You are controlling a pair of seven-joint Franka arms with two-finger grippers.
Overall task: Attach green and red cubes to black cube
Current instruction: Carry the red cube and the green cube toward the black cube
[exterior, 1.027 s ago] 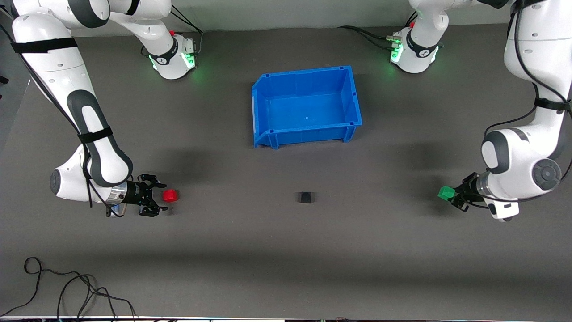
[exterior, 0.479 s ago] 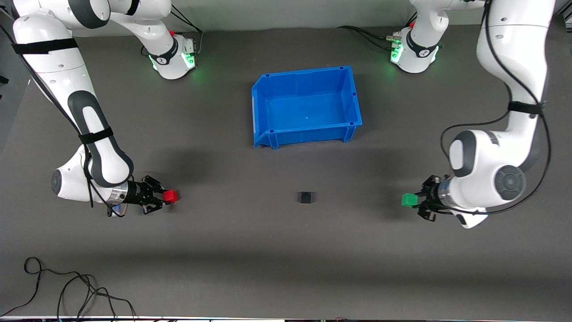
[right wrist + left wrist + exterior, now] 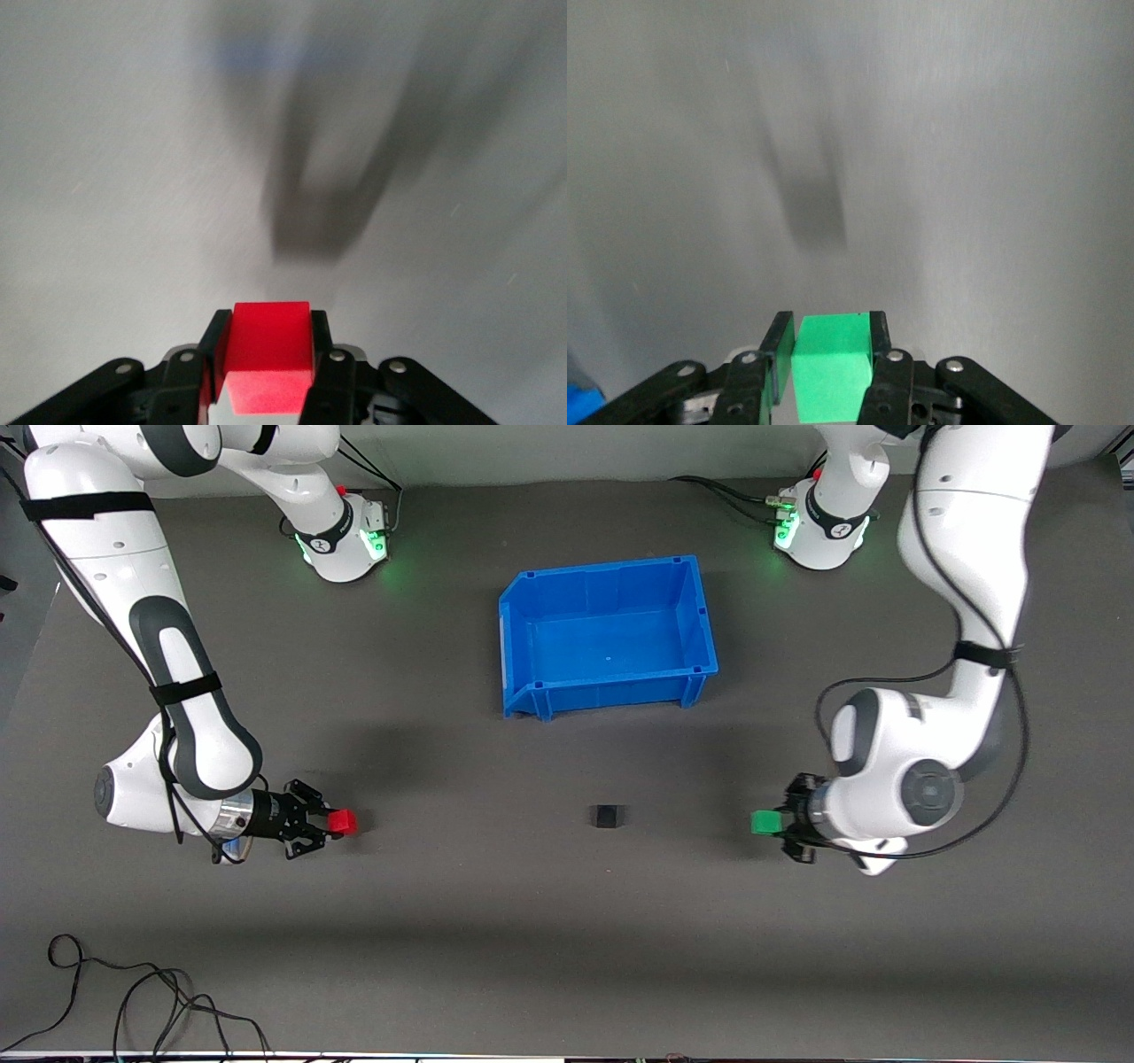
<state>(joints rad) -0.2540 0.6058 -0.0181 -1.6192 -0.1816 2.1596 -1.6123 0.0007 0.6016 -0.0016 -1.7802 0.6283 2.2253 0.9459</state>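
Observation:
The black cube [image 3: 607, 816] sits on the dark table, nearer to the front camera than the blue bin. My left gripper [image 3: 772, 824] is shut on the green cube [image 3: 763, 822], held well above the table toward the left arm's end; the cube shows between the fingers in the left wrist view [image 3: 830, 363]. My right gripper [image 3: 330, 824] is shut on the red cube [image 3: 342, 822], low over the table toward the right arm's end; it shows in the right wrist view [image 3: 268, 350]. Both grippers point mostly down at the bare table; the black cube is out of both wrist views.
An empty blue bin [image 3: 700, 615] stands mid-table, farther from the front camera than the black cube. A black cable [image 3: 133, 992] lies coiled at the table's near edge toward the right arm's end.
The right gripper closed on the red cube. The left gripper carried the green cube along the table toward the black cube.

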